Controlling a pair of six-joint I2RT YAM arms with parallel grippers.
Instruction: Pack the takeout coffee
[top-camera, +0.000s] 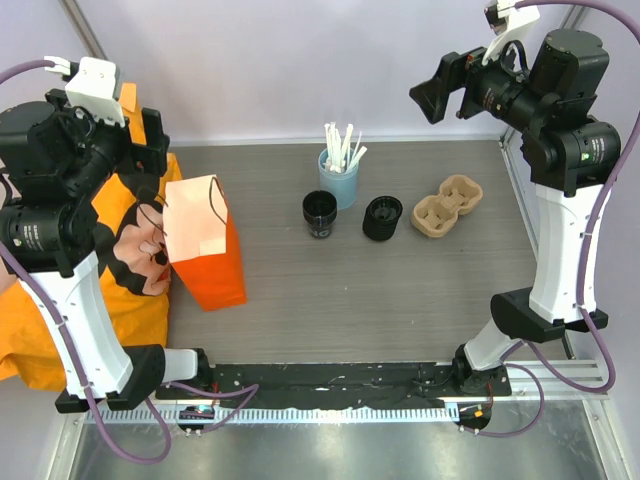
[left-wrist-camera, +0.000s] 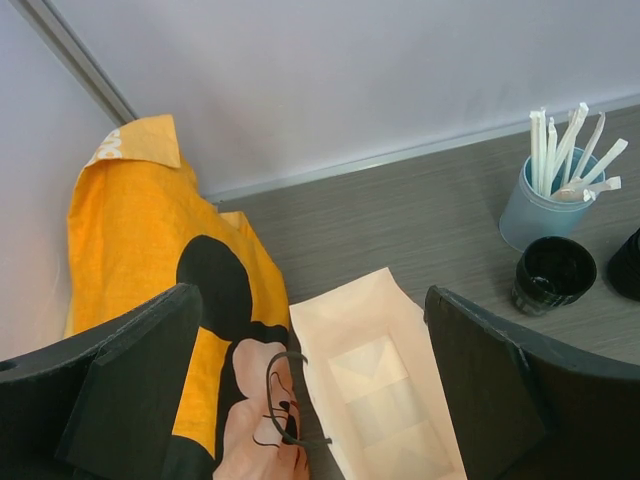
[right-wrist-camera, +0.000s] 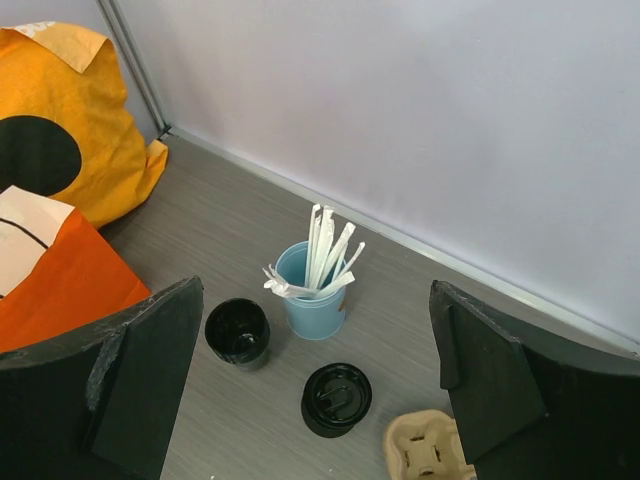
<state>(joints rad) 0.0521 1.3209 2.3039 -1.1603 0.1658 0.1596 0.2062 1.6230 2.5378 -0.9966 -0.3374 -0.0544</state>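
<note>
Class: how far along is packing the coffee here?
Done: nothing; the bag stands open and empty. In hand: nothing; left hand and right hand are open, raised. Left: open cup, lidded cup and carrier sit on the table, unpacked.

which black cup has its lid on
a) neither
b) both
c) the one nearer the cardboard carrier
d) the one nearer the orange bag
c: the black cup next to the cardboard carrier wears a lid, while the other black cup, nearer the orange bag, is open at the top.
</note>
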